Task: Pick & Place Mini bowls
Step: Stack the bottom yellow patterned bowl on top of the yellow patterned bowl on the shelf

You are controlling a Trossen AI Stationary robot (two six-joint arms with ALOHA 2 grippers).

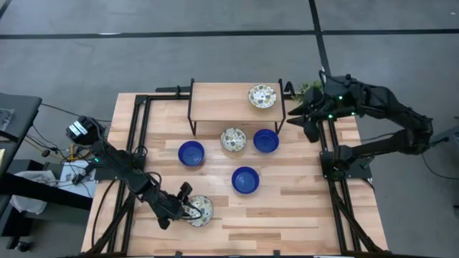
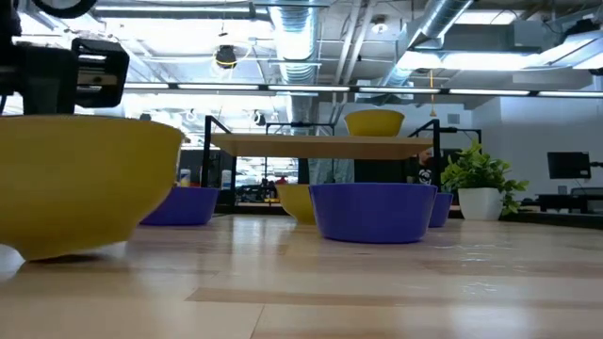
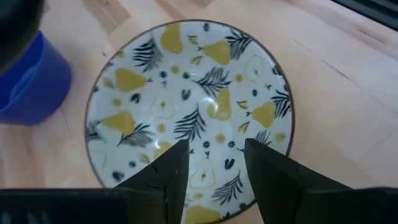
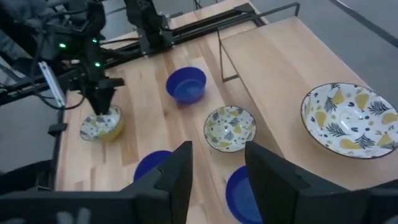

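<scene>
The patterned bowl (image 3: 189, 106) sits under the left pincer (image 3: 214, 165), whose part-open fingers hover over its inside; the right pincer (image 4: 217, 168) waits open, empty.

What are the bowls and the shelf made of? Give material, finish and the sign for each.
Blue bowls: likely glazed ceramic, solid colour with a glossy sheen, though plastic can't be ruled out.
Patterned bowls: probably glazed ceramic, smooth cream inside with printed pears and leaves under a dark rim line.
Shelf: light wood top with visible grain, matte, on thin black legs that look like metal.
</scene>
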